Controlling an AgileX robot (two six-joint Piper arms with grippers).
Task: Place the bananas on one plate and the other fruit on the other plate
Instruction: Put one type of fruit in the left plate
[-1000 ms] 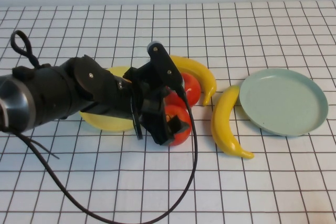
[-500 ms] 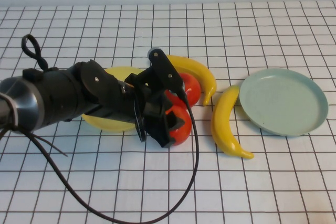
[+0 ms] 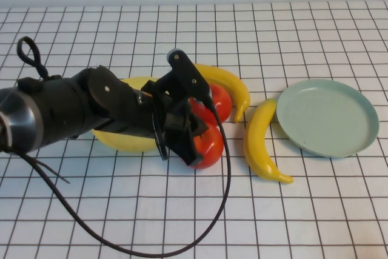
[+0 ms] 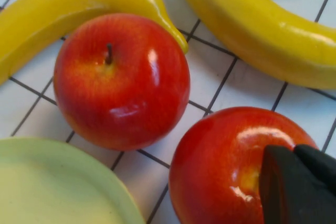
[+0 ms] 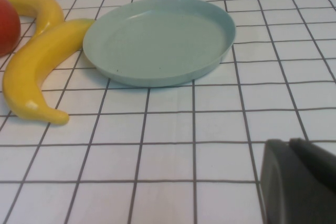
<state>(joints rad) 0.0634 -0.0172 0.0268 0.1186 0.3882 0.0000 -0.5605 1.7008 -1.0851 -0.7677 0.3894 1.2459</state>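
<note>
Table: a white tabletop ruled with a black grid (image 3: 315,210) carries everything in the scene.
Left arm: a thick black arm (image 3: 66,110) reaches in from the robot's left, with a black cable (image 3: 224,180) looping from its wrist down over the table.
Mint plate: the round, shallow, pale blue-green plate (image 3: 327,116) lies well to the right of the left gripper, with nothing on it.
Yellow plate: the round, shallow, pale yellow plate (image 3: 124,141) lies just to the left of the left gripper, mostly hidden under the arm; what shows of it is bare.
Near banana: one curved, glossy yellow banana (image 3: 262,144) lies on the table between the left gripper and the mint plate, its upper end right at that plate's rim.
Far banana: the second curved yellow banana (image 3: 230,86) lies beyond the left gripper, arching around the far apple and close against it.
Near apple: a shiny red round apple (image 3: 209,144) sits on the table off the yellow plate's rim, under the left gripper's fingers.
Far apple: the second shiny red apple (image 3: 219,102) stands stem up just past the near one, beside the yellow plate and not on it.
Left gripper: the left gripper (image 3: 197,137) is shut above the near apple; in the wrist view one black finger (image 4: 294,187) hides part of it.
Right gripper: the right gripper (image 5: 296,182) shows only as a dark edge in its own wrist view, closed on nothing, over bare table on the robot's side of the mint plate.
</note>
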